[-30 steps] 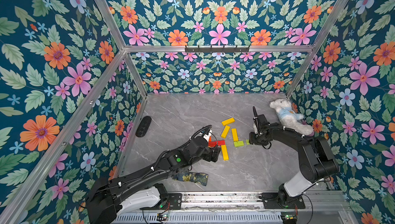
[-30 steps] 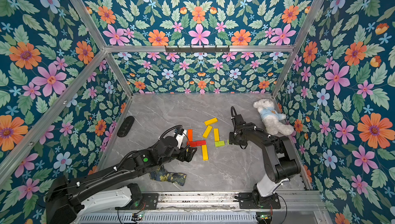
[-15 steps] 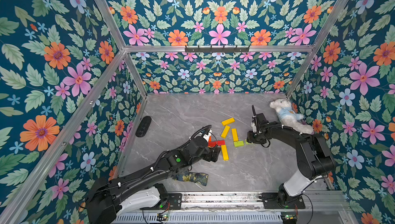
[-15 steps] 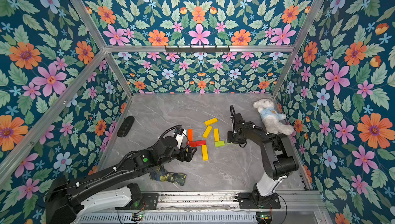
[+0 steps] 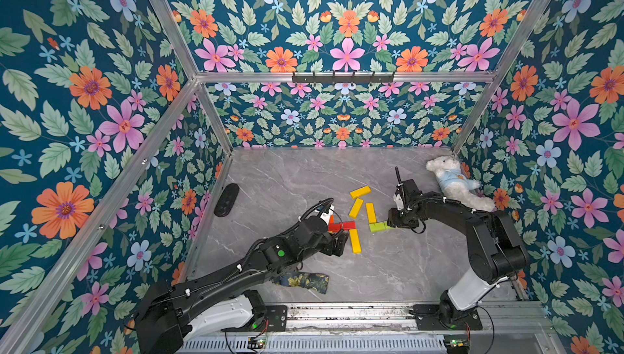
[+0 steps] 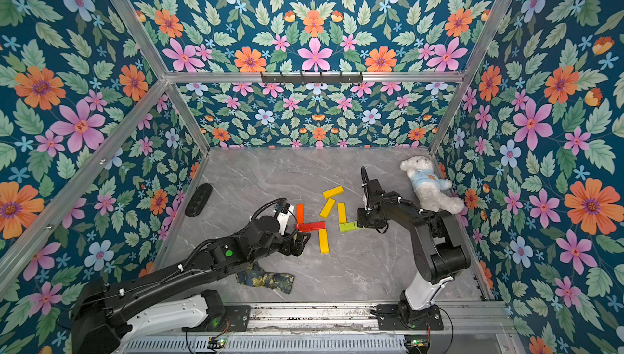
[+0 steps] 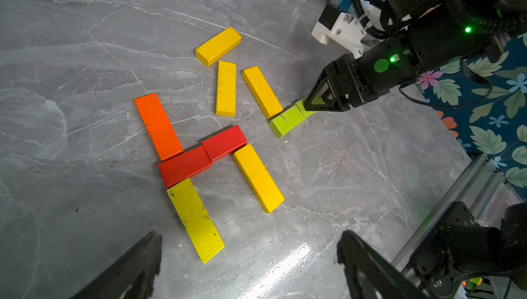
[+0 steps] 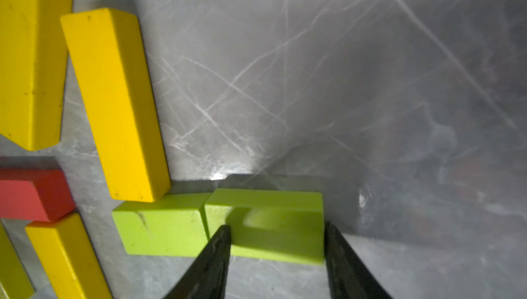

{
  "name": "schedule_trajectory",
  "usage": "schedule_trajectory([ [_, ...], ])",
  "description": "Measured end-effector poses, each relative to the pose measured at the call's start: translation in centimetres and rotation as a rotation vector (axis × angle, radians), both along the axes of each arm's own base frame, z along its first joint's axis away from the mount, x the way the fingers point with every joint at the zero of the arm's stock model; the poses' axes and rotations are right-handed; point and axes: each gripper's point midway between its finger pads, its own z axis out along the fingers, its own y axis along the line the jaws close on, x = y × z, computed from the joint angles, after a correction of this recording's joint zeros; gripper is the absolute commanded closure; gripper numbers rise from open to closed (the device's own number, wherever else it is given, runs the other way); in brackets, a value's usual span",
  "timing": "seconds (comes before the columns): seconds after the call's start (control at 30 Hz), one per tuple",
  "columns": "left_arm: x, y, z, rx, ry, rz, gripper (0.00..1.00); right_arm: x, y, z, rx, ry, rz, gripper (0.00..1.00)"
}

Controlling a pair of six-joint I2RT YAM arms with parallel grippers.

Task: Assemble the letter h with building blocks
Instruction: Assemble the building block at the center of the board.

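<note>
Right claw (image 8: 275, 226): looks clamped endwise on green block (image 8: 265, 200), just right of the h (image 7: 185, 166) | left claw (image 7: 248, 234): wide apart, empty | you: lift straight up; touching twin (image 8: 162, 226) and nearby yellow bar (image 8: 114, 103) drag easily.

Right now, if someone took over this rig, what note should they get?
Left gripper: open, empty, hovering by the h.
Right gripper: jaws straddle one lime green block; grip unconfirmed.
Done: orange block, two red blocks, yellow block and amber block lie as an h.
Left: perhaps straighten the staggered red blocks; three yellow spares and the second lime green block lie loose nearby.
</note>
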Motion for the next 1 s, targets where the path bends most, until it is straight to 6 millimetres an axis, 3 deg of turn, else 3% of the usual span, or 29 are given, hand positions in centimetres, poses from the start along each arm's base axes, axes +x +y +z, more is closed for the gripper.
schedule_trajectory([
  [0.73,0.0,0.0,-0.4,0.008,0.006,-0.001,0.01,-0.3,-0.3,0.2,-0.026,0.007,-0.001,0.37],
  [1.0,0.0,0.0,-0.6,0.013,0.01,-0.002,0.01,1.1,-0.1,3.9,-0.016,-0.085,-0.005,0.29],
])
